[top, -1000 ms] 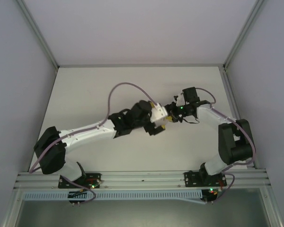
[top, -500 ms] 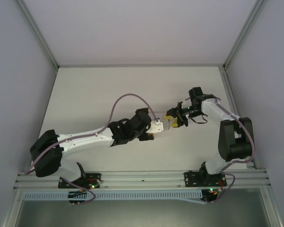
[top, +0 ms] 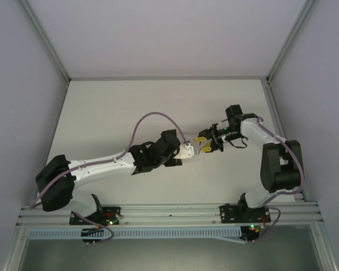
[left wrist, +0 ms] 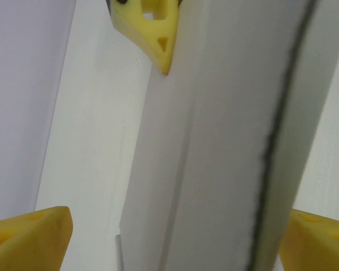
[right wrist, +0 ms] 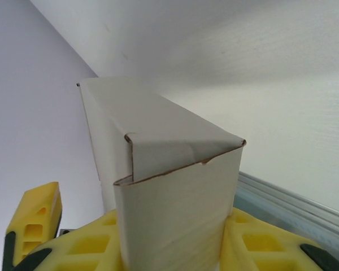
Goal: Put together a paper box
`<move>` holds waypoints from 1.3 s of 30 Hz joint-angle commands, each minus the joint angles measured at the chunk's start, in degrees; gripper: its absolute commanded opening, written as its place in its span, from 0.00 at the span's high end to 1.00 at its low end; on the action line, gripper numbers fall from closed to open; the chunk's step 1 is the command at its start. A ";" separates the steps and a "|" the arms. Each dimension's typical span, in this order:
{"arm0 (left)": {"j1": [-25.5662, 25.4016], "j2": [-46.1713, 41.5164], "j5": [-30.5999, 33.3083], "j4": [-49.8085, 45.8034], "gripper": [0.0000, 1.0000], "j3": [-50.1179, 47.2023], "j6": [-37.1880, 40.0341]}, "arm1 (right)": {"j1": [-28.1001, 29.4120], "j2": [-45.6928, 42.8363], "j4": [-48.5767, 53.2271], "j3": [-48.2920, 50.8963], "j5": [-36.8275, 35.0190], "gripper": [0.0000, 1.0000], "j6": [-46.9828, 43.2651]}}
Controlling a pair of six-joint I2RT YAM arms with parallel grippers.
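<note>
The paper box (right wrist: pixel 175 186) is between the two arms, over about the middle of the tabletop (top: pixel 130 107), and seems to be held off it. The right fingers (right wrist: pixel 260 245) are clamped on its two side walls near one end, so that end's folded flap faces the right wrist camera. The grip looks meant to steady the box while the other arm works on it.

The left fingers (left wrist: pixel 28 240) stand wide, one on each side of the box's long body. The one at the left of that view is apart from the cardboard with a clear gap. The other is just beside it, and whether it touches I cannot tell. That straddle reads as lining up for a squeeze or a fresh grip.

The end flap is folded down, with one corner creased and a thin gap along its edge, so it may need pressing flush.

The cardboard is plain white. No brand, label or writing can be read on it or on the fingers.
</note>
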State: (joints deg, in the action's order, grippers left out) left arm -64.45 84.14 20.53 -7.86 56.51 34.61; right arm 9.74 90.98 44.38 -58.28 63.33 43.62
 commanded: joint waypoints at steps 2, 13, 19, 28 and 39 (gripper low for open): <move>0.20 -0.96 -2.62 0.48 0.07 -0.09 -0.66 | 0.22 -1.13 -0.82 -0.07 7.18 0.69 2.80; 0.28 -3.75 -0.44 2.69 0.44 -1.57 0.11 | -0.01 -1.96 1.82 0.75 7.60 0.69 0.21; 0.42 -4.11 0.01 2.58 0.62 -1.16 0.56 | 0.10 -3.48 2.50 1.05 6.41 0.58 -0.36; 4.19 -2.12 -9.13 -6.12 0.68 1.93 -1.33 | -1.37 -6.73 2.71 -0.39 -4.86 0.00 -3.43; 18.01 10.32 -32.72 -28.14 0.67 14.39 -3.64 | -5.81 -35.75 -46.17 16.84 -33.03 0.00 -12.16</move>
State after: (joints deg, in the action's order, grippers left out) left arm -48.38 91.26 -4.62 -27.75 66.94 32.86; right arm 3.18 57.28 20.34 -47.24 29.91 34.13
